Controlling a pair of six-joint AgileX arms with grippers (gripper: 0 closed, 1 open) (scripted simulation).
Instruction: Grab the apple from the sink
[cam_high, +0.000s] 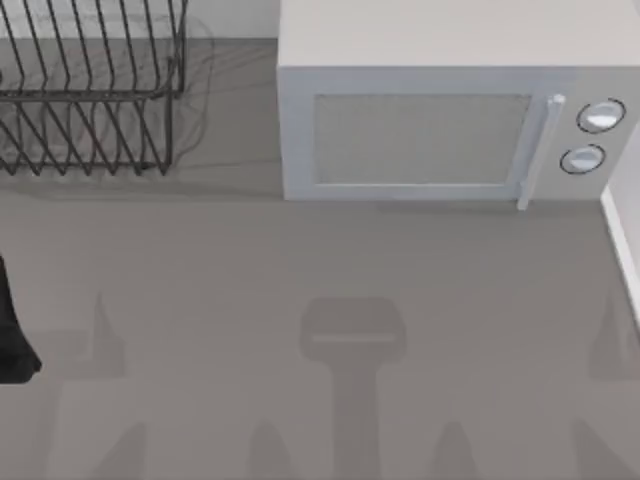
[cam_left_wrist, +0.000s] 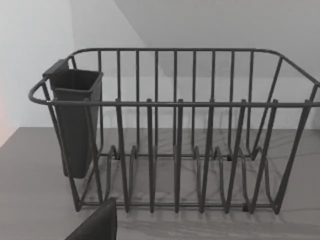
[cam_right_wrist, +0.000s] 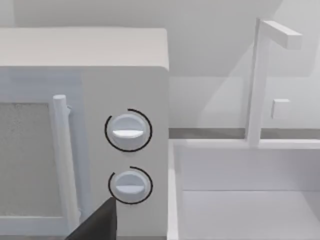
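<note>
Your right arm is the nearer one: its wrist view looks past the microwave (cam_right_wrist: 85, 125) into the white sink (cam_right_wrist: 250, 200) under the faucet (cam_right_wrist: 257, 80), at the counter's (cam_high: 320, 280) right end. The apple isn't visible in the basin. You can't tell either arm's jaws. The left arm faces the dish rack (cam_left_wrist: 175, 130).

A flat grey desk (cam_high: 200, 300) carries a dark grey wire dish rack (cam_high: 90, 90) at the upper left of the top view, with a charcoal plastic cup (cam_left_wrist: 75, 120) clipped on. The boxy white microwave (cam_high: 450, 60) has a speckled grey door window (cam_high: 420, 140) and two pale dials (cam_right_wrist: 128, 131) ringed in black. The sink (cam_right_wrist: 250, 200) and faucet (cam_right_wrist: 257, 80) are plain white.
</note>
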